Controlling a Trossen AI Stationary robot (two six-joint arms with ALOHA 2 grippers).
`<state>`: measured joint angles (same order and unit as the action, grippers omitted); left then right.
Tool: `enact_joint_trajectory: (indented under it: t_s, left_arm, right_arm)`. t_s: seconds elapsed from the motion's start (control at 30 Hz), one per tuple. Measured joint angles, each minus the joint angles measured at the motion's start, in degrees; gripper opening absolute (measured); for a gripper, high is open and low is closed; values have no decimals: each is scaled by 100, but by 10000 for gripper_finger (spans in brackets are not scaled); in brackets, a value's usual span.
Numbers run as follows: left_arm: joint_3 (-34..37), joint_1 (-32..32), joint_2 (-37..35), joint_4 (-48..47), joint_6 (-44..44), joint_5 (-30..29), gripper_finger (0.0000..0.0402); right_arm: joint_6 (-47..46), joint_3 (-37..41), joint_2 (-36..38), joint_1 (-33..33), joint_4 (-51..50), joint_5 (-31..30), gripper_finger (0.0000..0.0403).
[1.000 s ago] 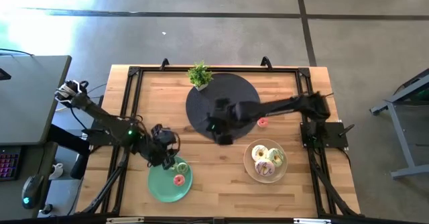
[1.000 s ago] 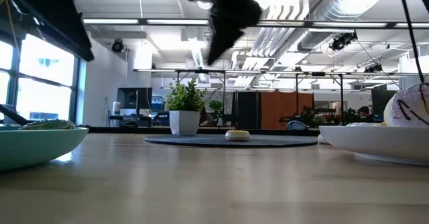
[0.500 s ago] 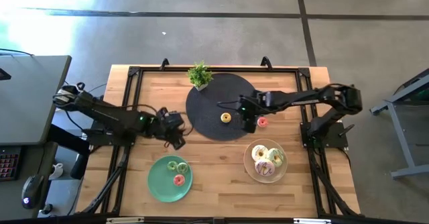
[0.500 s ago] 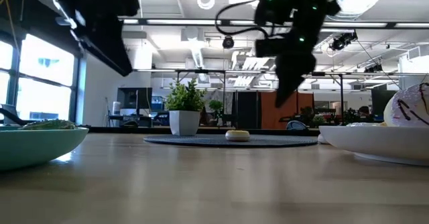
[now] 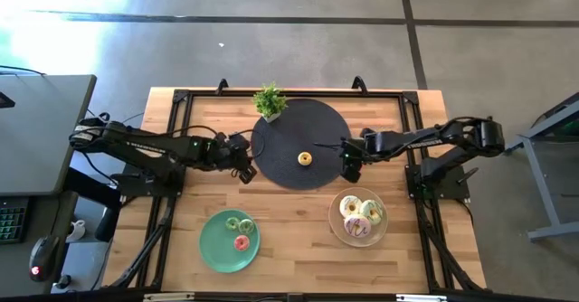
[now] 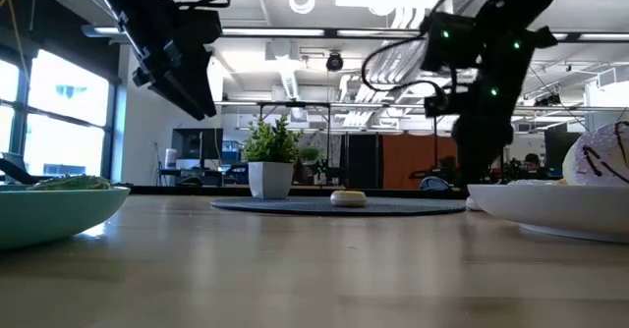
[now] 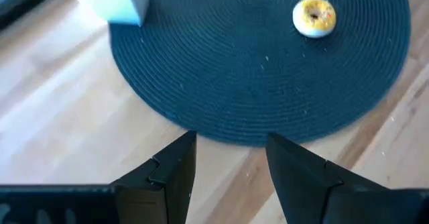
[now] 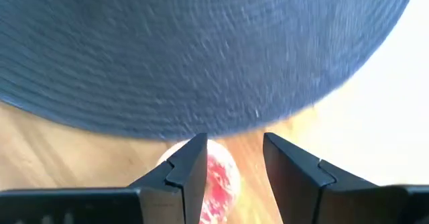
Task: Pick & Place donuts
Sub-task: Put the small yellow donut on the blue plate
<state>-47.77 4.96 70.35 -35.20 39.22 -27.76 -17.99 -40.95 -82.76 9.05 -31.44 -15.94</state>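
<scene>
A yellow mini donut (image 5: 305, 159) (image 7: 314, 16) lies flat on the dark round mat (image 5: 280, 144). A pink mini donut (image 8: 216, 174) lies on the wood just off the mat's right rim. My right gripper (image 5: 349, 168) (image 8: 233, 140) hangs over it, open, with its left finger above it and no touch that I can see. In the high view the gripper hides this donut. My left gripper (image 5: 244, 171) (image 7: 228, 140) is open and empty above the mat's left rim. Three donuts (image 5: 240, 232) lie on the green plate (image 5: 215, 248), and several on the white plate (image 5: 337, 222).
A small potted plant (image 5: 270, 101) stands on the mat's far edge. The green plate sits near the table's near edge, left of centre, and the white plate to its right. Bare wood (image 5: 294, 212) lies between the two plates and along the mat's near side.
My right gripper has moved from over the mat's middle toward the table's right and down to the pink donut, uncovering the yellow donut on the mat. My left gripper has moved from over the green plate toward the far edge, to the mat's left rim.
</scene>
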Motion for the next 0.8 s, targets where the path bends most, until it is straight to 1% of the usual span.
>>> enact_joint_trajectory:
  t_s: [0.1,0.2,0.37,0.43,0.53,0.6,0.67,0.73,0.8]
  left_arm:
    - [0,-103,2,-6,1,224,177]
    - [0,-139,2,-11,-12,288,177]
    - [0,-137,2,90,-151,298,177]
    - [0,-137,2,236,-152,380,177]
    - [-1,-207,4,632,-237,678,177]
    - [-2,-250,17,949,-450,952,177]
    - [-16,-286,209,1412,-691,1099,177]
    - [-6,-291,405,1676,-864,1128,177]
    - [8,-345,417,1795,-974,1152,177]
  right_arm:
    - [-162,208,-2,1,2,155,141]
    - [-254,234,-2,-3,-28,245,141]
    - [-119,11,-4,-8,0,-11,141]
    - [3,-119,-4,-8,169,34,141]
    - [163,-257,-6,-8,429,236,141]
    - [188,-274,-5,-8,784,307,141]
    - [306,-271,-7,-8,1267,403,141]
    - [558,-222,-8,-8,2046,735,141]
    - [740,-97,-51,-10,2993,1180,141]
